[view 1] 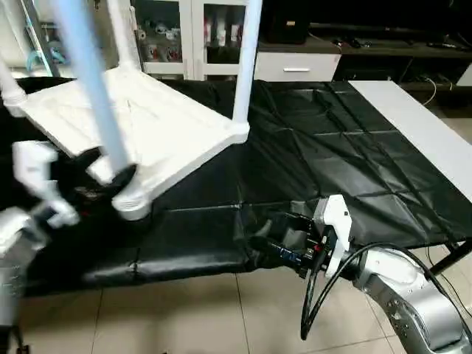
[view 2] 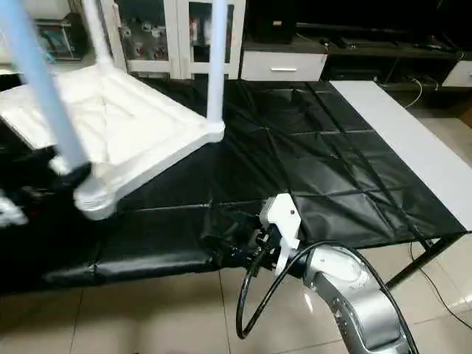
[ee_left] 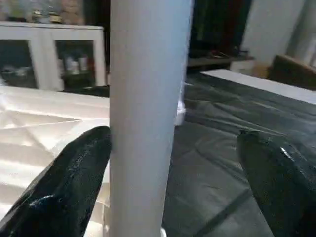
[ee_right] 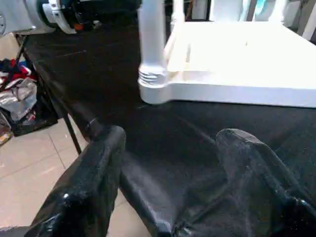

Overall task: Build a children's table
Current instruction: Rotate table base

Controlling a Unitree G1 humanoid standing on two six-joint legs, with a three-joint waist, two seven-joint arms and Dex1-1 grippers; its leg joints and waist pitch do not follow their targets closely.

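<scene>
Black sheeting (view 1: 324,162) covers my bench, with white cabinets (view 1: 184,37) behind and a white board (view 1: 420,125) along the right edge. Tabletop (view 1: 147,125) lies upside down at the left, tilted, legs screwed into its corners. My left gripper (ee_left: 163,163) is spread wide around the near leg (ee_left: 148,98), one finger (ee_left: 74,177) right against it, the other well clear, so no grasp. Right gripper (ee_right: 168,163) is open with nothing in it, low over the sheet's front edge. Far leg (view 1: 247,66) stands upright.
</scene>
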